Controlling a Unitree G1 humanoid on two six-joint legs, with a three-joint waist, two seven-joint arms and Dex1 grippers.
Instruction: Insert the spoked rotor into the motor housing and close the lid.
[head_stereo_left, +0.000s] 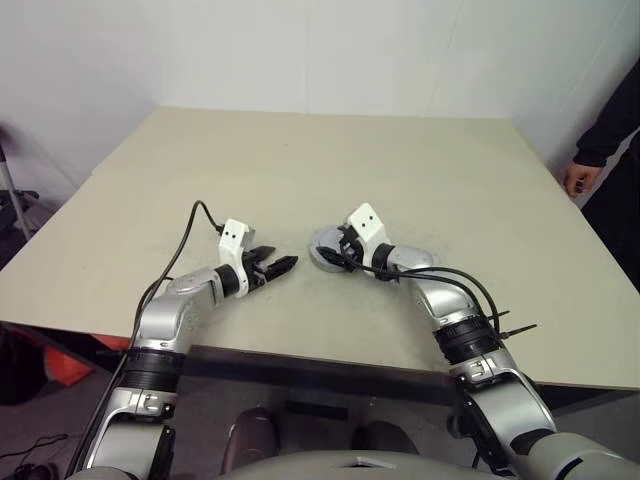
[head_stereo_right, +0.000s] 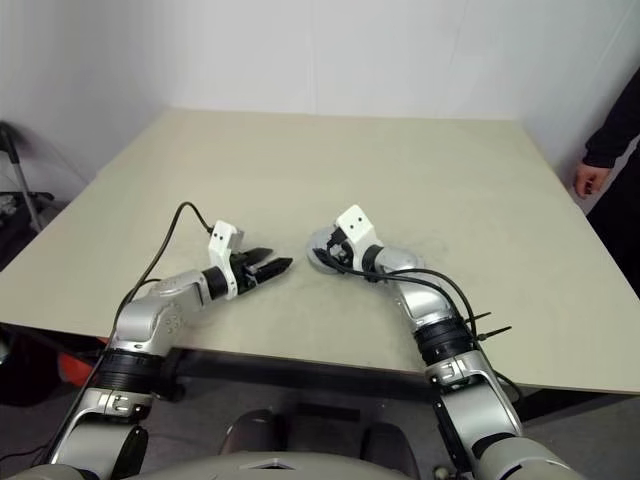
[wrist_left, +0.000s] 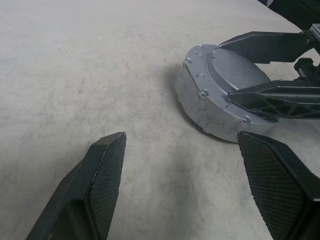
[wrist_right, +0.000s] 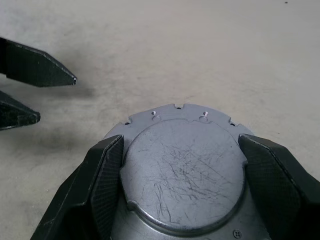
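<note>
Seemingly so that it can be seated squarely, the round dull-grey notched lid (wrist_right: 182, 172), already resting on the shallow grey metal housing (wrist_left: 202, 112) on the beige counter (head_stereo_left: 300, 170), is straddled by the right gripper (wrist_right: 180, 150), its fingers spread either side, contact unclear, while the left gripper (wrist_left: 182, 145) is held unclenched and empty just beside it.

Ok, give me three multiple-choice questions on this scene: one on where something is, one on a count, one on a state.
1. Where is the lid?
A. on the motor housing
B. beside the housing
C. lifted clear

2. How many black fingers flank the lid in the right wrist view?
A. one
B. two
C. four

3. How is the left gripper?
A. shut on the lid
C. open, holding nothing
B. shut on a cable

Answers: 1 A, the cap covers the can. 2 B, one each side. 3 C, its fingers stand apart over the bare table.
</note>
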